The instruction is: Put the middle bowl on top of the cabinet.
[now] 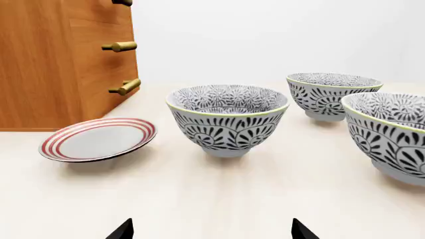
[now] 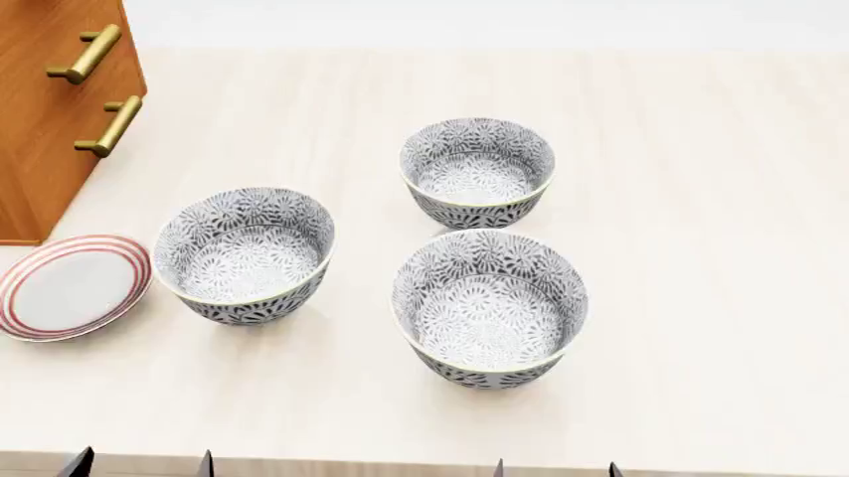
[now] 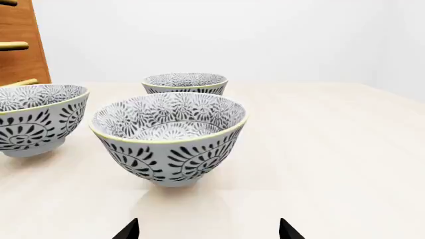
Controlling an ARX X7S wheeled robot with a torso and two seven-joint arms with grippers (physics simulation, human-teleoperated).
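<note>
1. Head view, leftmost: the cabinet [image 2: 40, 119] stands at the worktop's [image 2: 717, 248] left edge. Only its front with brass handles shows; its top is out of frame, so the height to be cleared cannot be judged.
2. Just beside the cabinet's foot lies the red-ringed plate [image 2: 67, 288], close to the left bowl [image 2: 246, 253]. A sweeping arm could knock either.
3. The left gripper [image 2: 142, 464] hangs at the near edge, jaws apart and holding nothing, lined up on the left bowl in its wrist view.
4. The middle bowl [image 2: 478, 171], as I read it, is the far one, upright on the worktop and untouched. It counts as middle only narrowly in left-to-right order, so taking the wrong bowl is the main risk.
5. The near bowl [image 2: 488, 306] stands directly in front of it, close but apart. A low reach from the near side would probably shove that one first.
6. The right gripper [image 2: 558, 467] also has its jaws apart and empty, facing the near bowl.
7. Pinching the smooth, deep rim invites slipping or tilting during the lift.
</note>
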